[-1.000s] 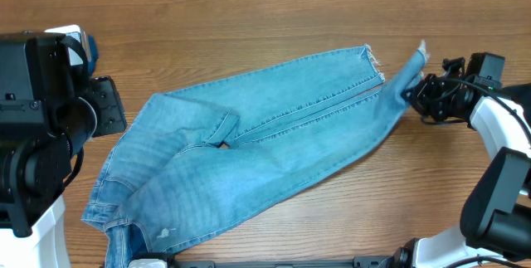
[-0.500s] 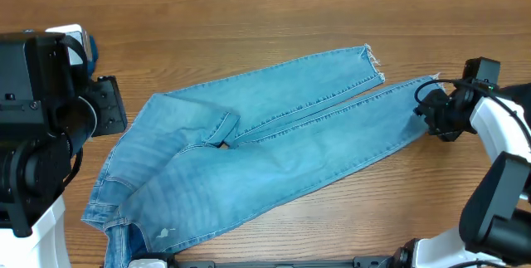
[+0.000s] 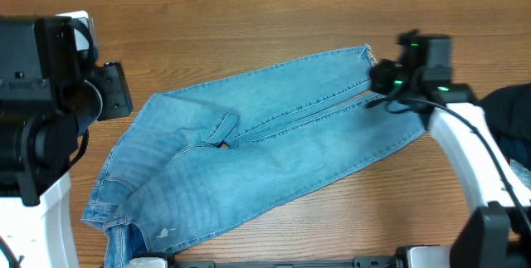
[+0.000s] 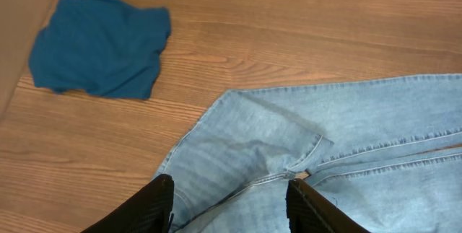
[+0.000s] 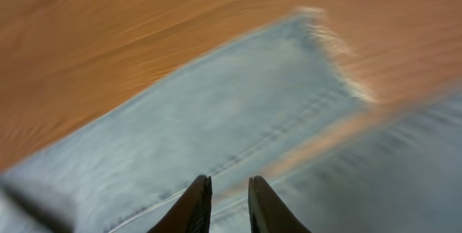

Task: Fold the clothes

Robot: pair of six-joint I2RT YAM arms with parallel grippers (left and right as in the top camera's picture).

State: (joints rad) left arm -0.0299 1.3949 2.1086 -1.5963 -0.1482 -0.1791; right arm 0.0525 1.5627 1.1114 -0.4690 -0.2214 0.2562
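Light-blue denim jeans (image 3: 265, 152) lie flat and slanted across the wooden table, waist at the lower left and frayed hems (image 3: 369, 56) at the upper right. They also show in the left wrist view (image 4: 339, 139) and, blurred, in the right wrist view (image 5: 216, 110). My right gripper (image 3: 380, 80) hovers over the leg ends near the hems; its jaws (image 5: 229, 204) stand a narrow gap apart with nothing between them. My left gripper (image 4: 231, 204) is partly open and empty above the waist and crotch area, at the left in the overhead view (image 3: 112, 94). A dark teal cloth (image 4: 101, 45) lies crumpled beyond the waist.
A dark navy garment (image 3: 510, 110) shows at the right edge behind the right arm. Bare wooden table (image 3: 249, 27) runs along the far side. The right arm's white link (image 3: 465, 152) reaches over the table's right part.
The right gripper let go of the lower leg's hem, which now lies flat beside the other leg. It then swung up and left over the leg ends. The left arm barely moved.
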